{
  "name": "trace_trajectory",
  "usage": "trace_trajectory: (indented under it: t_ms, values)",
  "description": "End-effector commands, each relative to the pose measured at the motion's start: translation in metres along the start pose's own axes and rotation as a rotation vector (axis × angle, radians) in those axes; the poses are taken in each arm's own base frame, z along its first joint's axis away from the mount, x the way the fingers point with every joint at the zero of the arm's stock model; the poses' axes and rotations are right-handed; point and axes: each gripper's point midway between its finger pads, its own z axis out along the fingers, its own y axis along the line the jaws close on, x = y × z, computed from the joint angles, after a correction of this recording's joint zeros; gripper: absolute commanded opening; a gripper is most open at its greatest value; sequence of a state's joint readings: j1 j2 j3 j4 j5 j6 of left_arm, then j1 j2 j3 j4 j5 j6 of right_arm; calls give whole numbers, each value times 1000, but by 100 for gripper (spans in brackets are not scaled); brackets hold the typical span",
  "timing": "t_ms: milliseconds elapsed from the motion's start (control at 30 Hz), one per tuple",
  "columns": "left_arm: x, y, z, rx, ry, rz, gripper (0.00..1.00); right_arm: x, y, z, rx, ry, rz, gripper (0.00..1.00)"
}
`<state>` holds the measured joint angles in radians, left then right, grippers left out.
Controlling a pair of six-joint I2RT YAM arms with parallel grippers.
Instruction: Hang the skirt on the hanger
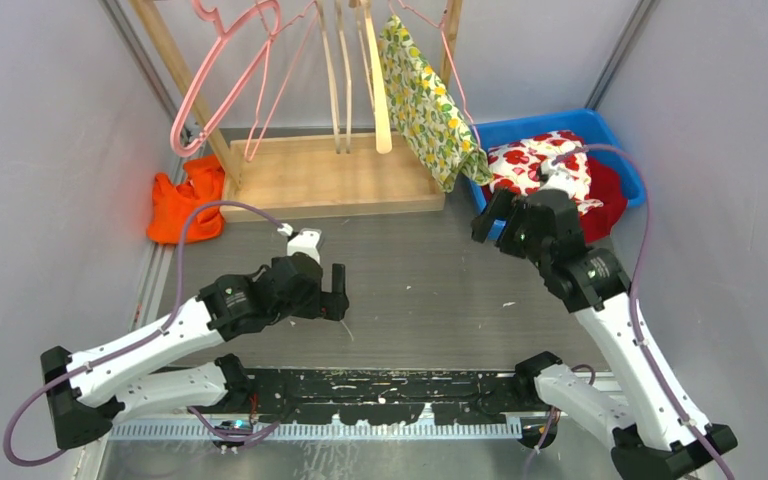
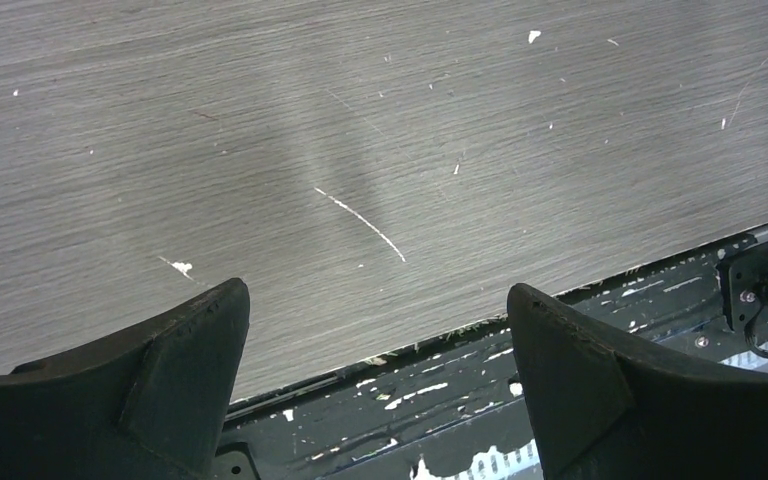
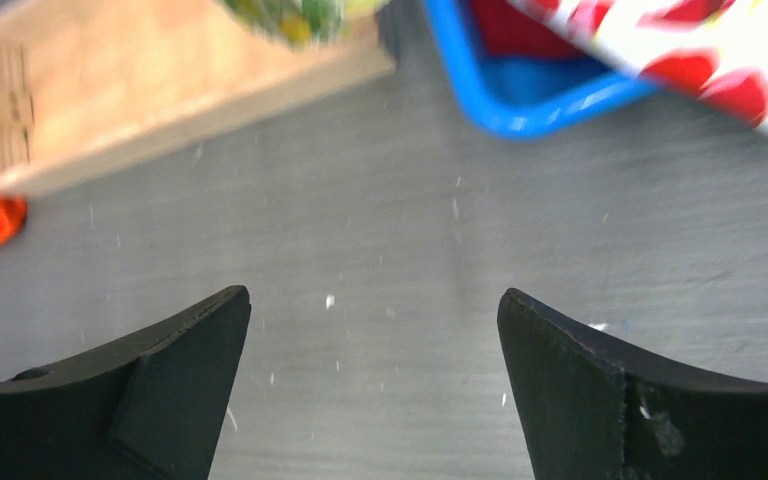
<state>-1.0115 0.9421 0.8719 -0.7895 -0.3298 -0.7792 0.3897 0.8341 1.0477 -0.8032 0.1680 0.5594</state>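
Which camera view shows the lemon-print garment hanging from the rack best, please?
The top external view: the lemon-print garment hangs there almost in full, down to the wooden base. The right wrist view catches only its blurred lower edge; the left wrist view shows none of it.

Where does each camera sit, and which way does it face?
Top external: above, behind the bases, looking down on table, wooden rack, blue bin; left arm, right arm show.
Left wrist: on left arm, looking down at the table's near edge; left gripper shows, open.
Right wrist: on right arm, facing rack and bin; right gripper open.
Shared: top and right wrist show rack, bin, orange cloth.
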Motion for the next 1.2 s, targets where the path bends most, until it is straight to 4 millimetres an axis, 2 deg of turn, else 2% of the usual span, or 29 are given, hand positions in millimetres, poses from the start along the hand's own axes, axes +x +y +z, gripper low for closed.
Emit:
trace_trajectory:
  t_ms: [0, 33, 67, 100, 167, 233, 333, 467, 567, 767, 867, 1000, 1167]
  values:
    - [-16, -6, -4, 36, -74, -32, 100, -85, -6, -9, 162, -224, 35, 96]
    - [-16, -6, -4, 34, -75, -30, 100, -97, -9, -3, 193, -230, 52, 90]
    - [-17, -6, -4, 36, -78, -29, 100, -108, -13, 4, 219, -225, 73, 79]
    - [-17, -6, -4, 37, -78, -29, 100, -119, -27, 14, 254, -216, 115, 71]
    - [-15, -8, -3, 52, -76, -29, 100, -133, -46, 35, 267, -180, 193, 64]
    - [-14, -11, -1, 69, -74, -32, 100, -143, -74, 44, 344, -177, 221, 66]
    - [-10, -14, 3, 81, -60, -32, 100, -143, -106, 41, 458, -163, 209, 75]
    - [-5, -20, 11, 99, -42, -28, 100, -125, -128, 33, 522, -164, 211, 89]
    - [-3, -24, 17, 104, -22, -16, 100, -109, -142, 39, 537, -142, 240, 93]
    - [0, -27, 20, 108, -4, -3, 100, -90, -173, 58, 562, -115, 345, 92]
    - [0, -27, 19, 118, -13, -6, 100, -90, -182, 70, 557, -107, 385, 91]
    - [-2, -26, 18, 116, -22, -1, 100, -92, -189, 89, 550, -99, 420, 87]
    - [-2, -26, 19, 112, -19, 6, 100, -100, -187, 109, 509, -97, 450, 78]
